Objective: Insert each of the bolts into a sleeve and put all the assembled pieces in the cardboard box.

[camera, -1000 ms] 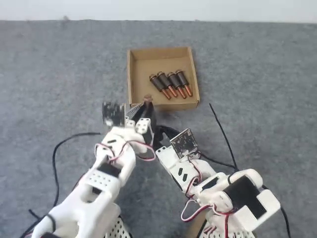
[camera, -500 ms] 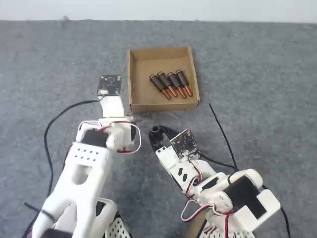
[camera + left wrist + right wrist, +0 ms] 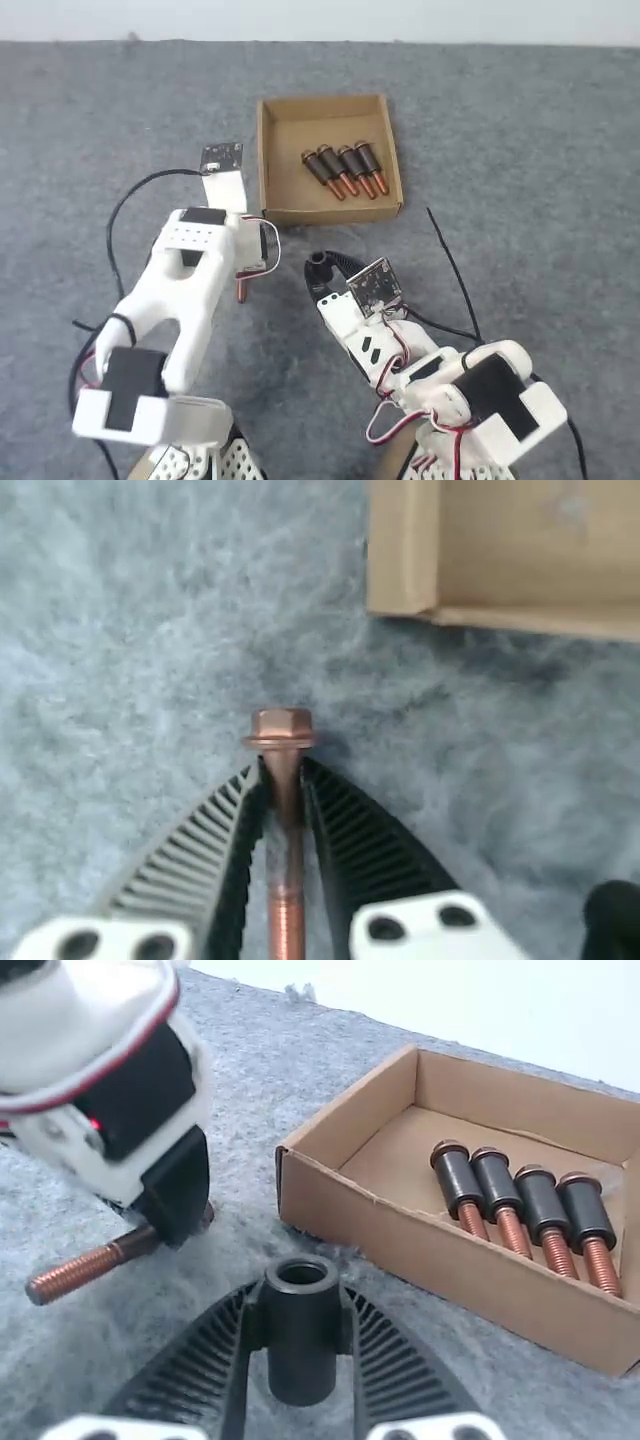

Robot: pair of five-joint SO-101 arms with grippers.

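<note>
Box point(image 3: 330, 213): open cardboard tray on grey mat point(image 3: 520, 130), taken as the reference point. Contents: four assembled pieces point(image 3: 345, 170), each a copper bolt in a black sleeve. They lie side by side, touching, towards the box's right half, with threaded ends towards its near wall. Left gripper point(image 3: 283, 770): just off the box's near left corner, outside it, jaws narrow and clamped on the shank of a bolt point(image 3: 283, 730). The bolt's hex head sticks out past the fingertips towards the box, and its threaded end runs back between the fingers, away from the box. Right gripper point(image 3: 300, 1305): in front of the box's near wall and apart from it, jaws closed on a loose black sleeve point(image 3: 300, 1330). The sleeve stands upright with its open bore facing up. Bolt and sleeve are near each other before the box and not touching, the bolt to the sleeve's left. Black cable point(image 3: 450, 265): trails across the mat from the box's near right corner back towards the arms.
</note>
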